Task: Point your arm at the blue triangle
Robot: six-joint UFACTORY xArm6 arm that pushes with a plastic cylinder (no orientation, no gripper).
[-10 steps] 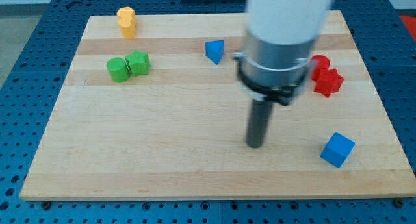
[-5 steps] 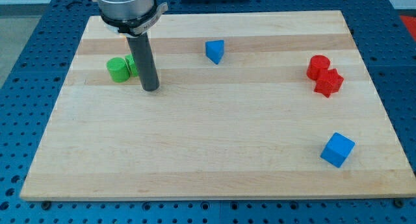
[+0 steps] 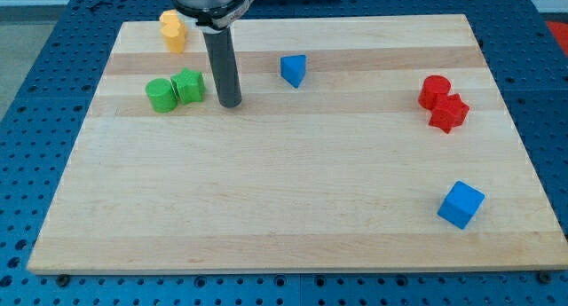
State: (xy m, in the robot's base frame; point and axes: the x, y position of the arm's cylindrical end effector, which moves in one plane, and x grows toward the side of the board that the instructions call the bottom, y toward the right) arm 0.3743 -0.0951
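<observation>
My tip (image 3: 230, 103) rests on the wooden tabletop (image 3: 266, 200), in its upper left part. The tool is a plain straight rod, so it has no jaws to be apart or together, and it touches no block. The blue triangle (image 3: 294, 69) lies at about two o'clock from my tip, near it but apart, close to the top middle of the tabletop. At about ten o'clock from my tip, just beside it, sit two green blocks touching each other: a green faceted block (image 3: 188, 86) and, left of it, a green cylinder (image 3: 161, 95). A yellow block (image 3: 173, 31) lies at eleven o'clock. A red cylinder (image 3: 435, 90) and red faceted block (image 3: 449, 113) touch at the right edge. A blue cube (image 3: 461, 205) lies at four o'clock, well apart.
</observation>
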